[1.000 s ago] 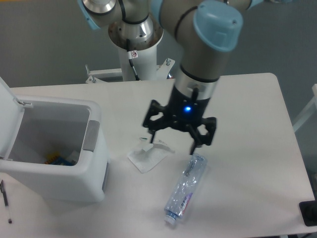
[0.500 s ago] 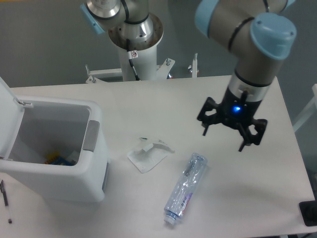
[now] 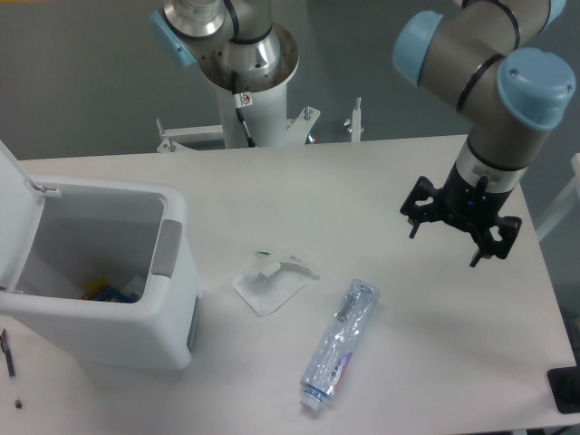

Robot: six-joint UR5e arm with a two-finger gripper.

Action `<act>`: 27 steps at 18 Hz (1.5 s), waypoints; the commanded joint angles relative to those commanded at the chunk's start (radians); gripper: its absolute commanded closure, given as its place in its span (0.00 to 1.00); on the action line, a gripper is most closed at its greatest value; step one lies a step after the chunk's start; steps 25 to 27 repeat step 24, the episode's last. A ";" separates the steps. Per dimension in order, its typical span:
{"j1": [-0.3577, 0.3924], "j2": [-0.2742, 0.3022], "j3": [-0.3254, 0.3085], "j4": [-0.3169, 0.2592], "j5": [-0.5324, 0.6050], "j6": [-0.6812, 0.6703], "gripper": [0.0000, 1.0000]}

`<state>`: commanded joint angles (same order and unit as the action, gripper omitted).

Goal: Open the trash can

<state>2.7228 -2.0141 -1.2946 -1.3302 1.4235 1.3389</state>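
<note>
The white trash can (image 3: 100, 313) stands at the left of the table with its lid (image 3: 11, 177) swung up and back, so the inside shows. A grey tab (image 3: 166, 247) sits on its right rim, and some small coloured items lie at the bottom. My gripper (image 3: 444, 245) hangs open over the right side of the table, far from the trash can, with nothing between its fingers.
A crushed clear plastic bottle (image 3: 339, 344) lies near the front middle of the table. A crumpled clear wrapper (image 3: 272, 279) rests between the bottle and the bin. A pen (image 3: 9, 362) lies at the far left edge, and a dark object (image 3: 566, 388) at the front right corner.
My gripper has swept from above the wrapper and bottle across to the right side of the table, staying open. The trash can, bottle and wrapper have not moved.
</note>
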 joint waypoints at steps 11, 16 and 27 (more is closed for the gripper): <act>-0.002 -0.017 -0.040 0.063 0.057 0.180 0.00; -0.017 -0.017 -0.048 0.065 0.114 0.230 0.00; -0.017 -0.015 -0.055 0.068 0.114 0.229 0.00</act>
